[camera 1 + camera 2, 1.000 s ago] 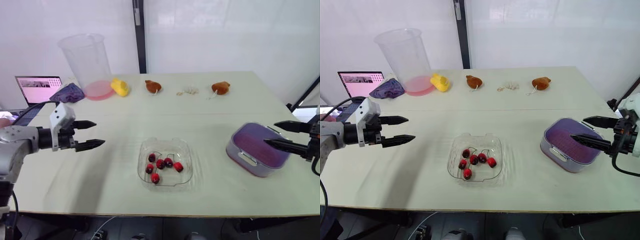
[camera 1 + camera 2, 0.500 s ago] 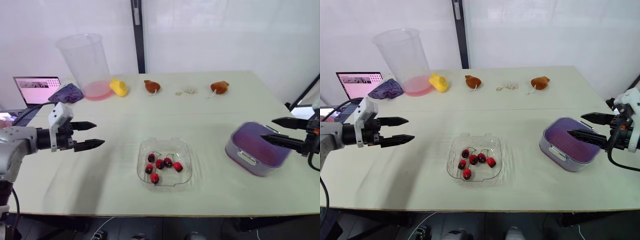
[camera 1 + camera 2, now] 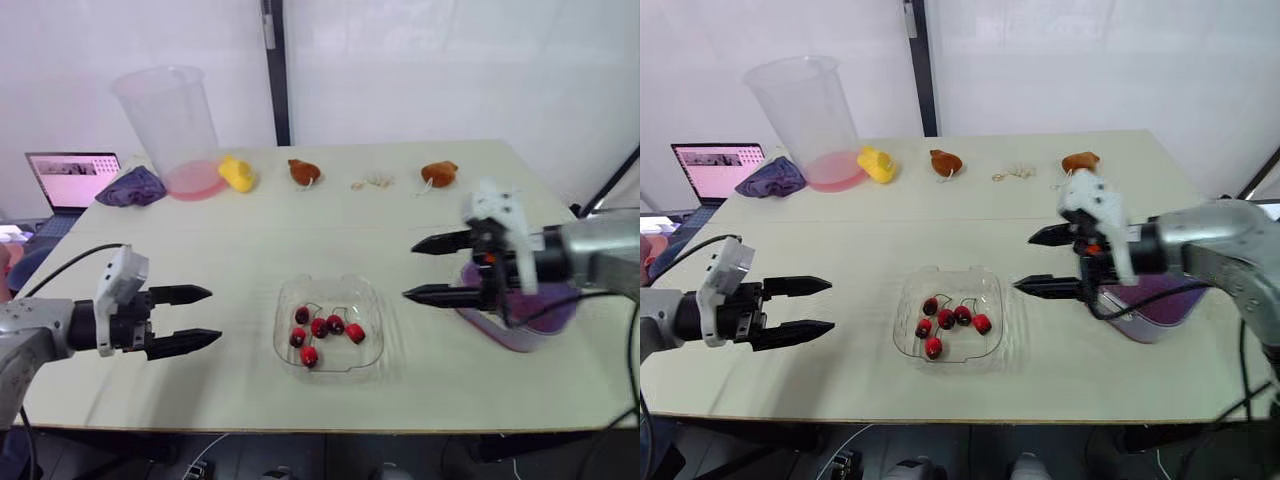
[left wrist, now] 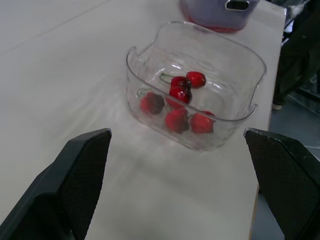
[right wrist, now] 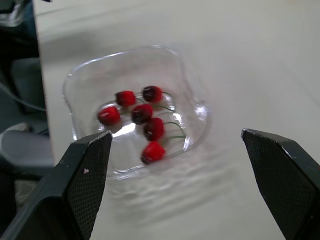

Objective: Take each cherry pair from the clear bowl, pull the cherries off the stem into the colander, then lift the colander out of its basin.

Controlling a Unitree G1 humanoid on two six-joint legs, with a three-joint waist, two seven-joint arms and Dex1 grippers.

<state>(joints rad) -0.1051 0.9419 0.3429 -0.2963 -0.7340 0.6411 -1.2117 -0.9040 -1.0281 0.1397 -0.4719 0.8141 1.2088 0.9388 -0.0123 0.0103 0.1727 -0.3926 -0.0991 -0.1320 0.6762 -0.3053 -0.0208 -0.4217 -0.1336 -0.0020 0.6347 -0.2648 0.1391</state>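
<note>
Far left, at the bench [image 3: 250, 240] edge: laptop [image 3: 72, 178], screen lit.
Beside it: purple cloth [image 3: 133, 186], crumpled, lying on the bench.
Back left: clear beaker [image 3: 172, 120], tall and upright, standing on a pink disc [image 3: 195, 180].
Front left: left end effector [image 3: 213, 315], fingers spread wide and holding nothing, raised over the bench and pointing toward the bowl, well apart from it.
Back row, just right of the disc: yellow toy [image 3: 238, 173].
Back row, centre: brown lump [image 3: 306, 172] with a pale string.
Front centre: clear bowl [image 3: 365, 295], squarish with rounded corners, upright on the bench. It holds six red cherries [image 3: 325, 330] on green stems, clustered low and toward its left half.
Back row, right of centre: small pale scraps [image 3: 375, 181].
Right of the bowl: right end effector [image 3: 410, 271], fingers spread wide and holding nothing, pointing toward the robot's left, tips near the bowl's right rim without touching it.
Back row, right: second brown lump [image 3: 440, 174] with a string.
Front right: purple colander [image 3: 1155, 297], seated in its pale basin [image 4: 215, 15], on the bench and partly hidden behind the right end effector. Contents cannot be told.
</note>
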